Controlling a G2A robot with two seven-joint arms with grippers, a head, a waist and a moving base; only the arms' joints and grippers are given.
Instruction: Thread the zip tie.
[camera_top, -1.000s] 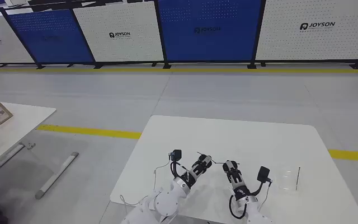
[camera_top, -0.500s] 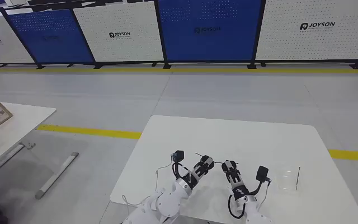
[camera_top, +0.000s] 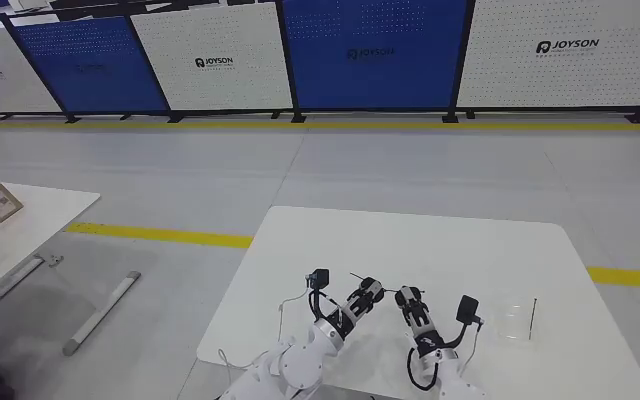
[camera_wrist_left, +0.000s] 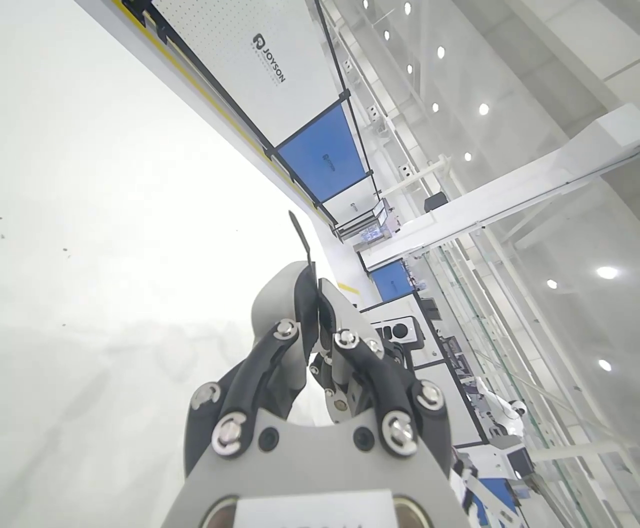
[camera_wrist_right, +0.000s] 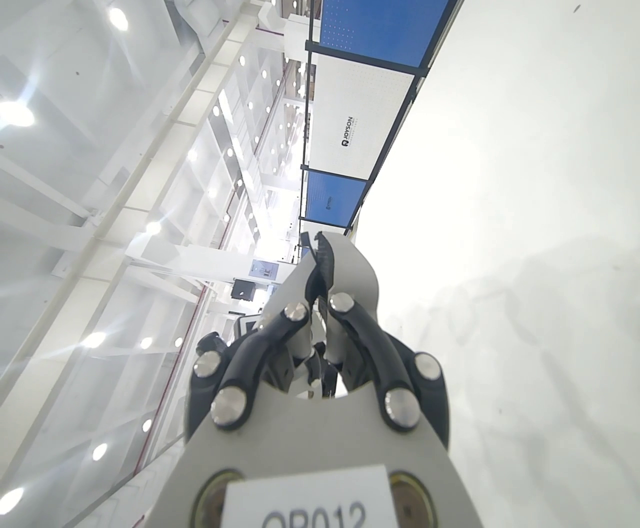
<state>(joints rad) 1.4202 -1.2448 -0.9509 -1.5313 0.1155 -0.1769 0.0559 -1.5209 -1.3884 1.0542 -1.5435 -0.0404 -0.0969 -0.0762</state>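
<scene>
Above the desk, left gripper (camera_wrist_left: 316, 280) and right gripper (camera_wrist_right: 320, 252) each clamp the zip tie (camera_wrist_left: 301, 239). It seems to span between them.

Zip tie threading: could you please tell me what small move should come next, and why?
Probably ease the left gripper toward the right gripper: both jaws are shut on the zip tie, whose tip pokes free, not yet threaded.

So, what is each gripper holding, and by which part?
The left gripper pinches the black zip tie short of its pointed tip; the right gripper pinches it close to the other end.
</scene>
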